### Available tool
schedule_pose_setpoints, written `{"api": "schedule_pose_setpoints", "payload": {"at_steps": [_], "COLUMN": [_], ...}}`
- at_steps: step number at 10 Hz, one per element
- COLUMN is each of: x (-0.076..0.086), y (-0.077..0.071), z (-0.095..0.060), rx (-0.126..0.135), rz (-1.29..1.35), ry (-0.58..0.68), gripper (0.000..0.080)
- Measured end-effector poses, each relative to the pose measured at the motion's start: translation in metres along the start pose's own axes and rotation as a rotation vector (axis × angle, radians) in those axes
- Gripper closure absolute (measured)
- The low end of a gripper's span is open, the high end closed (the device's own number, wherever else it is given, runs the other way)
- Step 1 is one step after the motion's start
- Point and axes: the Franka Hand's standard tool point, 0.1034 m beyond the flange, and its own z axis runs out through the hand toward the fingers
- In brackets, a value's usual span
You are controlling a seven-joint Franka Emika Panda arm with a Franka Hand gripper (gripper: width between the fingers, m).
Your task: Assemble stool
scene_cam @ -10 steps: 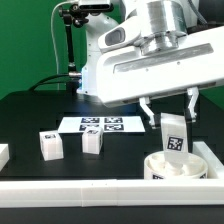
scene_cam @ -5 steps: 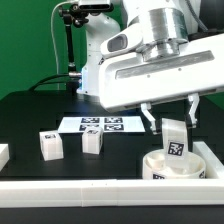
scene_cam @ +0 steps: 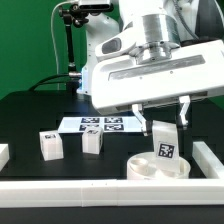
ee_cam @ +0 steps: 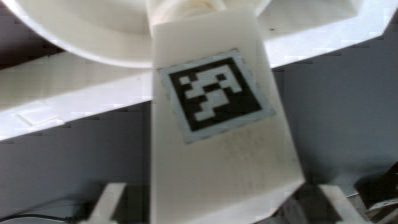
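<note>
My gripper (scene_cam: pixel 162 121) is shut on a white stool leg (scene_cam: pixel 163 143) with a square tag. The leg stands slightly tilted with its lower end in the round white seat (scene_cam: pixel 150 168). The seat lies near the front rail on the exterior view's right. In the wrist view the tagged leg (ee_cam: pixel 214 110) runs out from between my fingers (ee_cam: pixel 111 200) to the seat (ee_cam: pixel 98 30). Two other legs (scene_cam: pixel 50 145) (scene_cam: pixel 92 141) stand loose on the black table on the exterior view's left.
The marker board (scene_cam: pixel 100 125) lies flat behind the two loose legs. White border rails run along the front (scene_cam: pixel 90 190) and the right side (scene_cam: pixel 208 155), with a rail end at the left edge (scene_cam: pixel 3 153). The robot base stands at the back.
My gripper has moved toward the exterior view's left with the leg in it. The seat has shifted left along with it, away from the right rail.
</note>
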Motion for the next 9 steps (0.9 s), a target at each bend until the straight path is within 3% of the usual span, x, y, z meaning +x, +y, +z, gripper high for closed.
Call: {"api": "schedule_pose_setpoints", "payload": {"at_steps": [2, 3, 4, 5, 9], "x": [0.001, 0.000, 0.000, 0.000, 0.015], "y": [0.000, 0.000, 0.000, 0.002, 0.008], "z": [0.000, 0.001, 0.001, 0.001, -0.007], "rx": [0.001, 0.001, 0.001, -0.002, -0.006], "rz": [0.001, 0.001, 0.002, -0.001, -0.007], "ry": [-0.015, -0.020, -0.021, -0.023, -0.049], "gripper": [0.0475, 0.0407, 0.0231, 0.0175, 0.0151]}}
